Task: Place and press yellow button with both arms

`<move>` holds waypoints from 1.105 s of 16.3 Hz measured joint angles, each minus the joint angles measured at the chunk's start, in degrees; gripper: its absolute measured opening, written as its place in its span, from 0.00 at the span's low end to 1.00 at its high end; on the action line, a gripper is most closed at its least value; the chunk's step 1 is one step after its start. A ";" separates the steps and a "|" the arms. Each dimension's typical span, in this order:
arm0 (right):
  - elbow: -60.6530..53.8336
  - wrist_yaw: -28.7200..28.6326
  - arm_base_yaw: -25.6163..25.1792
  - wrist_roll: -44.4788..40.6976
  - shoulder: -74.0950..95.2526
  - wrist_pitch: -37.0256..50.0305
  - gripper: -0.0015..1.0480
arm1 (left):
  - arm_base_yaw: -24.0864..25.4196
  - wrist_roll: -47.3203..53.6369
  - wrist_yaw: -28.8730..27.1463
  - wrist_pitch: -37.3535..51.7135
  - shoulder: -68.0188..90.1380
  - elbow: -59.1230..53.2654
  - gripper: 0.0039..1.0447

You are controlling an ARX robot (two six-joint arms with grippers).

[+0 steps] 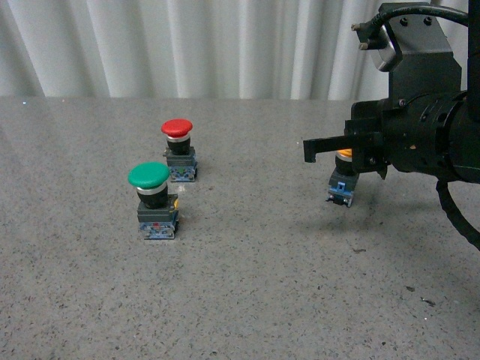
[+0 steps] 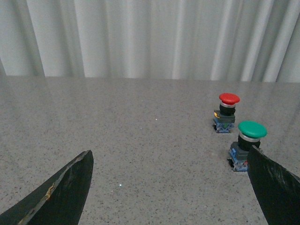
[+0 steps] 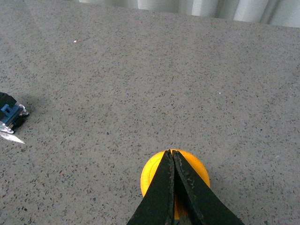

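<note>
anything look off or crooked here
No, the yellow-capped push button with a blue-and-black base stands upright on the grey speckled table, with the right end effector's closed fingertips at its cap, and the green-capped button and red-capped button stand upright too.

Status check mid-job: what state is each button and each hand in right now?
yellow button: upright on the table, the right hand's closed fingers at its cap.
green button: upright on the table, nothing touching it.
red button: upright on the table, nothing touching it.
right hand: shut, empty, fingertips at the yellow button's cap.
left hand: open, empty.
</note>
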 joint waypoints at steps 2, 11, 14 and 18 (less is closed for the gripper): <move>0.28 -0.02 0.02 -0.07 0.00 -0.83 0.02 | 0.00 0.00 0.00 0.00 0.00 0.00 0.94; 2.89 0.44 -0.07 -1.92 0.59 -7.50 0.02 | 0.00 0.00 0.00 0.00 0.00 0.00 0.94; 0.98 0.74 -0.44 -0.66 -1.62 -2.93 0.02 | 0.00 0.00 0.00 0.00 0.00 0.00 0.94; 0.09 1.05 0.07 4.81 -15.52 2.38 0.02 | 0.00 0.00 0.00 0.00 0.00 0.00 0.94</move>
